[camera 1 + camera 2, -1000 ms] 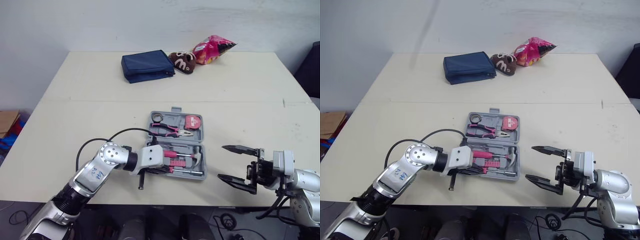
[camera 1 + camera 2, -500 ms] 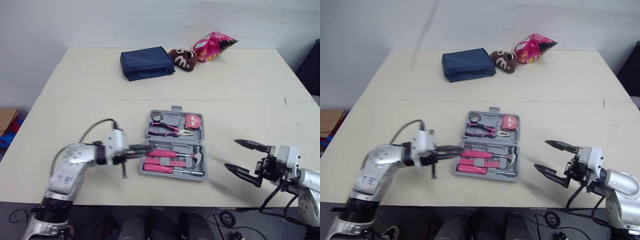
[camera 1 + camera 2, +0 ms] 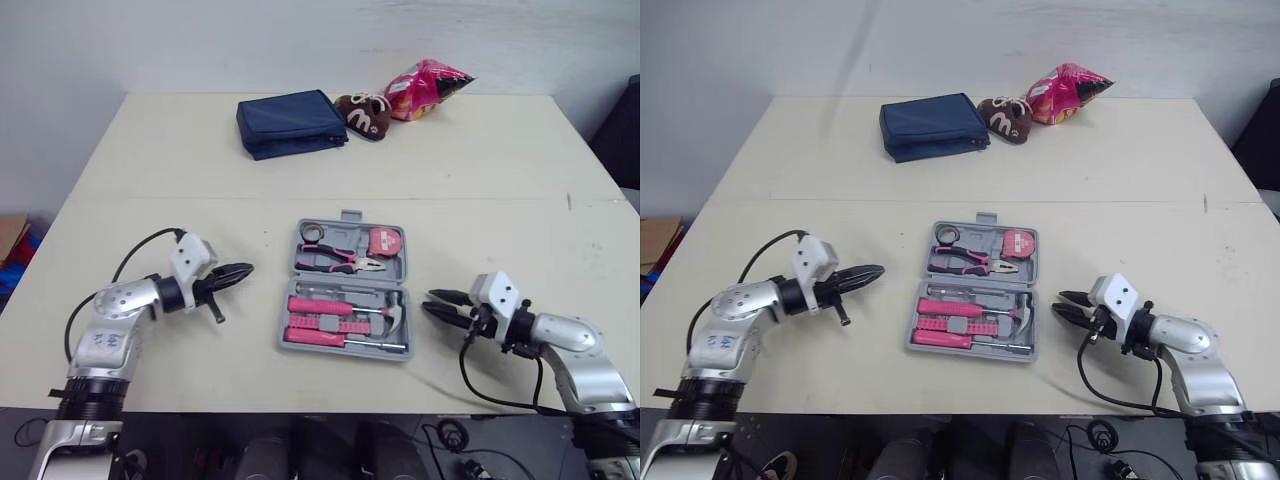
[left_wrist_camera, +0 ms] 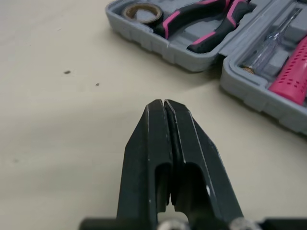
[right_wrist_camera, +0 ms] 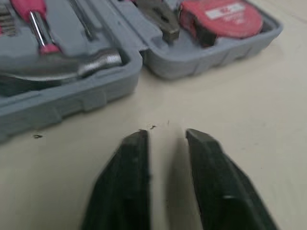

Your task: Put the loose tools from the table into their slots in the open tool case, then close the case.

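On the bench (image 3: 500, 160), the robot's two hands flank the open tool case (image 3: 340, 352) near the front edge. The left hand (image 3: 240, 271), to the left of the case and apart from it, is clenched on nothing, its black fingers pressed flat together. The right hand (image 3: 432, 303), just right of the case, is empty and parted by a narrow gap. In the case's near half lie the hammer (image 3: 395, 312) and a pink-handled screwdriver (image 3: 320, 305). The far half holds the pliers (image 3: 340, 262), tape measure (image 3: 385, 242) and a roll of tape (image 3: 314, 233). Every tool in sight sits in a moulded slot, so the step in hand looks to be closing the case. Doing it well likely means bracing one half with one hand and slipping a fingertip of the other hand under the other half's outer edge. That half then swings over the hinge, after a check that no handle stands proud enough to block the latch. Well beyond the case rest a navy pouch (image 3: 290, 122), a brown soft item (image 3: 365, 112) and a pink snack bag (image 3: 428, 88).
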Tool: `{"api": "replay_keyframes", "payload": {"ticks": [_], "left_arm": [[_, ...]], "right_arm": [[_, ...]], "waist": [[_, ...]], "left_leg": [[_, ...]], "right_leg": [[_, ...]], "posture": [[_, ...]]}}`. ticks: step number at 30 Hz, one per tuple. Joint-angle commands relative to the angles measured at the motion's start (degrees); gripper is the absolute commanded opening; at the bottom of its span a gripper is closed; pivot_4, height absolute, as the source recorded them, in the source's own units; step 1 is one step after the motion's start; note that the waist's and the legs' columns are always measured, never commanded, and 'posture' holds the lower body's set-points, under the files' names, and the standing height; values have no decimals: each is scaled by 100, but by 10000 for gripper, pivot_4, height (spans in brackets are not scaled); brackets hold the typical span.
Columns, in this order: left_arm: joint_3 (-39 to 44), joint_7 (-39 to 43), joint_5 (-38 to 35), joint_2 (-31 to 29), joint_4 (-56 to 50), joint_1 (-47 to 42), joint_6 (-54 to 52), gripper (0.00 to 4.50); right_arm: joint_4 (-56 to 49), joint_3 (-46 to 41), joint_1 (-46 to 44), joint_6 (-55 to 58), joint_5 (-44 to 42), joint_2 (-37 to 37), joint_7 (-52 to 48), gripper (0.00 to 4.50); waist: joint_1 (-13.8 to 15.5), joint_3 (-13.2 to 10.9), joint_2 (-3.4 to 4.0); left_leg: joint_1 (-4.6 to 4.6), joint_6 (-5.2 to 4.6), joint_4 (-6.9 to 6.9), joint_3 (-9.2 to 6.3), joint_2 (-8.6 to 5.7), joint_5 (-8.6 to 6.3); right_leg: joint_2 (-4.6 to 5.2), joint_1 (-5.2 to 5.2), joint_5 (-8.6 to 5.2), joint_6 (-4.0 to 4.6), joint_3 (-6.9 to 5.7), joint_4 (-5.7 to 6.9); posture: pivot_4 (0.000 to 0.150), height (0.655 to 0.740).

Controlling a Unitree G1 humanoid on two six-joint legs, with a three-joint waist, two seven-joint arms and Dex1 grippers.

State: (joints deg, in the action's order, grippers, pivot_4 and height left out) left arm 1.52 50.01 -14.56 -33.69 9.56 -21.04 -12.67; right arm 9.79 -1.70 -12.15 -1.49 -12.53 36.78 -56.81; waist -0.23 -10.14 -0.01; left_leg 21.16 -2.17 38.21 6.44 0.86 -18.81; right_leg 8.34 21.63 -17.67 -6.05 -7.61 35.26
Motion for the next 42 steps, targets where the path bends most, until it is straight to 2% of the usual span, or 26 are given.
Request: {"api": "replay_keyframes", "payload": {"ticks": [1, 4, 12, 20, 25, 31, 35, 37, 39, 40, 41, 42], "left_arm": [[-217, -27, 148, 116, 128, -182, -108, 0], [-429, 56, 138, 185, 151, -305, -593, 0], [-674, -60, 327, 559, 109, -512, -251, 0], [-771, 288, 250, 505, -286, -303, -400, 0], [-556, 16, 239, 449, -686, -8, -649, 0], [-209, -434, 431, 291, -491, 75, -544, 0], [115, -371, 122, 118, -599, 159, -668, 0], [476, -417, -158, 15, -793, 248, -924, 0], [814, -546, -412, -169, -1232, 346, -1473, 4943], [901, -818, -499, -250, -1477, 229, -2222, 7213], [954, -1036, -568, -306, -1656, 139, -2788, 11559], [1002, -986, -927, -292, -1841, 17, -3248, 15269]], "right_arm": [[254, 184, -255, -107, 207, -112, 94, 187], [394, 345, -482, -113, 309, -234, 116, 187], [167, 681, -750, 209, 286, -520, 39, 187], [201, 724, -900, 99, 263, -458, -187, 187], [-65, 694, -842, 560, 74, -358, -401, 187], [93, 502, -805, 544, 400, -219, 40, 187], [156, 277, -850, 555, 385, 17, 149, 187], [38, 10, -887, 1117, 69, 228, 121, 187], [-220, -256, -1045, 1930, -385, 422, 7, 6418], [-376, -362, -1278, 2580, -532, 505, 158, 8962], [-497, -429, -1444, 3067, -637, 568, 290, 13711], [-602, -372, -1720, 4019, -713, 685, 446, 17824]], "waist": [[-15, -4, -6], [-25, -9, -15], [-21, -9, -16], [-31, -9, -16], [-30, -10, -16], [-28, -10, -17], [-12, -10, -16], [-4, -13, -17], [-1, -16, -21], [-1, -27, -19], [0, -42, -17], [-5, -61, -12]], "left_leg": [[-2, -1, 0, 2, 0, 1], [-5, 1, 2, 3, 2, 7], [-4, 9, 2, -12, 4, 16], [-4, 10, 1, -12, 3, 17], [3, 10, -3, -19, 3, 17], [4, 11, -2, -23, 3, 18], [4, 13, -3, -26, 3, 17], [7, 13, -4, -27, 2, 16], [12, 13, -4, -31, 2, 16], [15, 13, -4, -35, 2, 16], [17, 12, -3, -38, 2, 17], [19, 10, 0, -38, 2, 18]], "right_leg": [[0, 0, 0, -1, -1, 2], [-1, 0, 0, -1, -2, 10], [6, 0, 0, 0, 17, 19], [6, 0, 0, 0, 9, 19], [7, -1, 0, 1, 16, 8], [8, -1, 0, 1, 17, 11], [12, -1, 0, 1, 17, 12], [13, -1, 0, 1, 16, 7], [13, 0, 0, 1, 13, 1], [13, -1, 0, 1, 10, -4], [13, -1, 0, 1, 9, -4], [13, -1, 0, 1, 9, -2]], "posture": [[1500, 7400], [1500, 7400], [1500, 7400], [1500, 7400], [1500, 7400], [1500, 7400], [1500, 7400], [1500, 7400], [1500, 7400], [1500, 7400], [1500, 7400], [1500, 7400]]}}
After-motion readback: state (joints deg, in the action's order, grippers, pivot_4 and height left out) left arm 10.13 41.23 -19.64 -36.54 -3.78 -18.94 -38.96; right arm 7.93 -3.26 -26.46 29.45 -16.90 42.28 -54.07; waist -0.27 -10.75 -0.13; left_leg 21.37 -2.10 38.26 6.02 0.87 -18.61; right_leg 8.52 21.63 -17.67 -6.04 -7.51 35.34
